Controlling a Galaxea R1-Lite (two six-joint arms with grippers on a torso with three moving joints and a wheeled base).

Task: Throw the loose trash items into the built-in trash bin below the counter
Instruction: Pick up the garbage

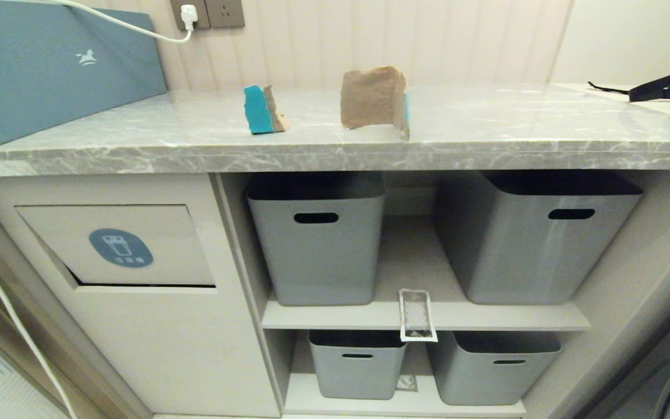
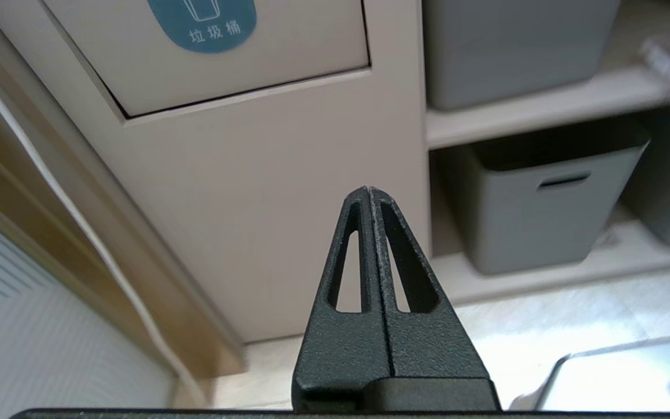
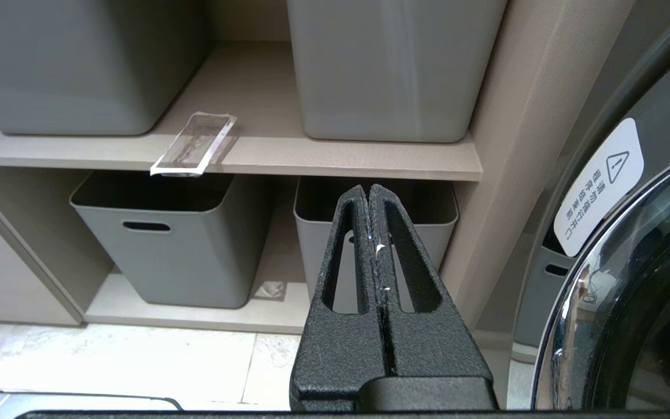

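Two torn cardboard pieces stand on the grey marble surface: a teal-faced piece and, apart to its right, a larger brown piece. Below left, the trash bin flap carries a blue sticker. One clear white-edged wrapper overhangs the upper shelf's edge between grey tubs. Left pincer and right pincer hang low, both clenched and empty

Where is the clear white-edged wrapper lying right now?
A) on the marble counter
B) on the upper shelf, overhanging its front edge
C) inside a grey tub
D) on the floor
B: the wrapper lies between the two upper tubs on the upper shelf, one end past the front edge.
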